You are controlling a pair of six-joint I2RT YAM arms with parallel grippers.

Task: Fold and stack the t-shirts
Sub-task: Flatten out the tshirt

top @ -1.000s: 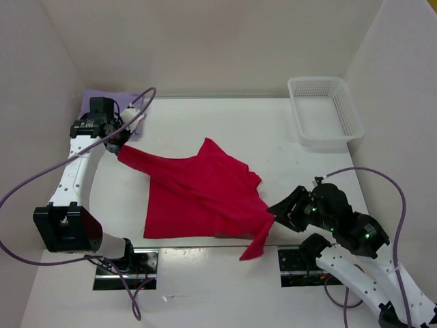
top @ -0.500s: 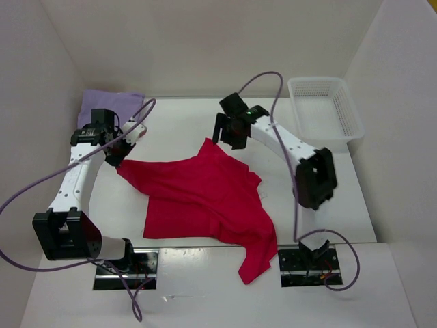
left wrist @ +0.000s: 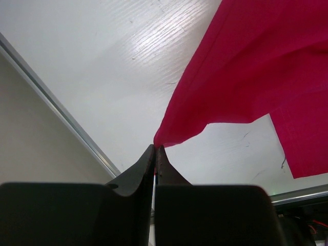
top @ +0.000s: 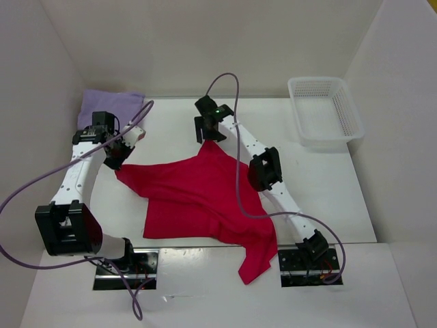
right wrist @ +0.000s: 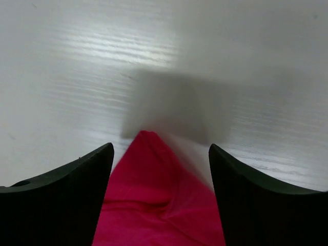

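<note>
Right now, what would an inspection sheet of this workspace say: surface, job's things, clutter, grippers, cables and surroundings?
Surface: white table, wood-grain finish.
Job's things: red cloth spread out, unfolded, one part hanging over the near edge; lavender shirt in the far left corner.
Clutter: white mesh basket at far right.
Grippers: left gripper jaws shut on a corner of the red cloth; right gripper jaws open either side of its far tip.
Cables: purple cables loop off both arms; the right one passes over the cloth.
Surroundings: plain walls on three sides.
</note>
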